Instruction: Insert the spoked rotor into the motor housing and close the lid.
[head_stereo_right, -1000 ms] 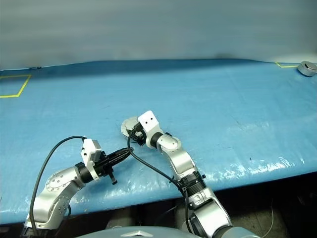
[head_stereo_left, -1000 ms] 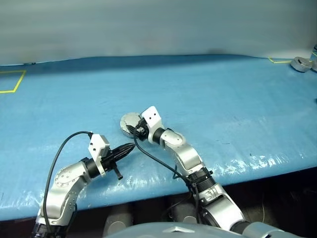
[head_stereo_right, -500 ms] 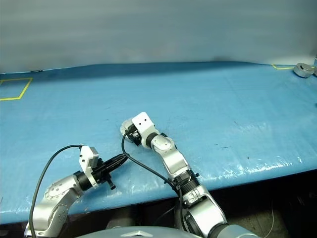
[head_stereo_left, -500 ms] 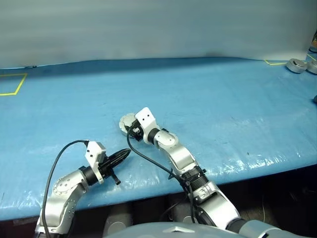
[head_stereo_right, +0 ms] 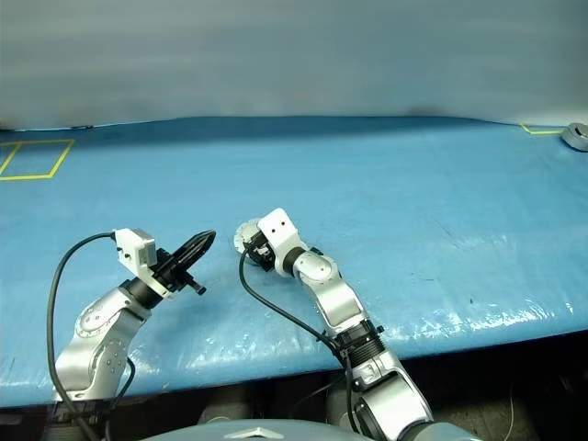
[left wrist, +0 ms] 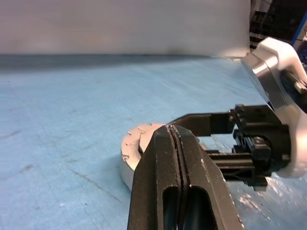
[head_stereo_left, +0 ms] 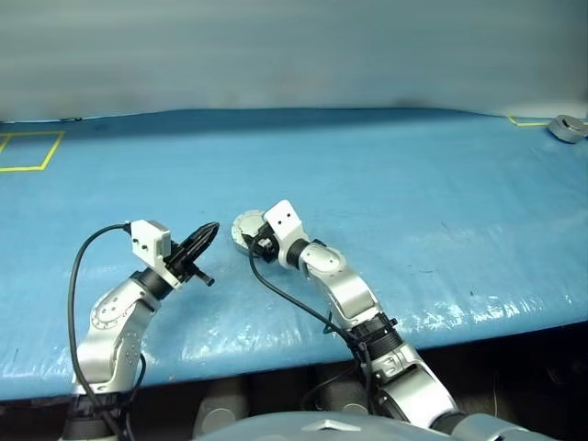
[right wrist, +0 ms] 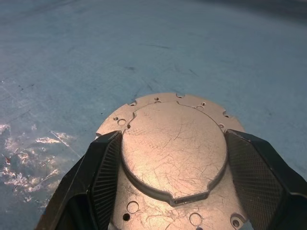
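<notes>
- You'll find no brand, label or readable writing on any part here; the lid (right wrist: 172, 148) shows bare scratched metal with small holes round its rim.
- Count one motor housing (head_stereo_left: 243, 228), closed under that lid, lying flat on the blue desk (head_stereo_left: 413, 184) near the middle of the head view.
- Your right gripper (right wrist: 170, 191) has its jaws spread wide, one finger on each side of the housing, close against its rim; whether they press on it you probably can't tell.
- Your left gripper (head_stereo_left: 204, 235) has its jaws pressed together on nothing, at about nine o'clock of the housing, just beside it.
- One grey metal puck (head_stereo_left: 568, 127) sits far off at two o'clock, by one yellow tape corner; another yellow tape square (head_stereo_left: 28, 152) lies at ten o'clock.
</notes>
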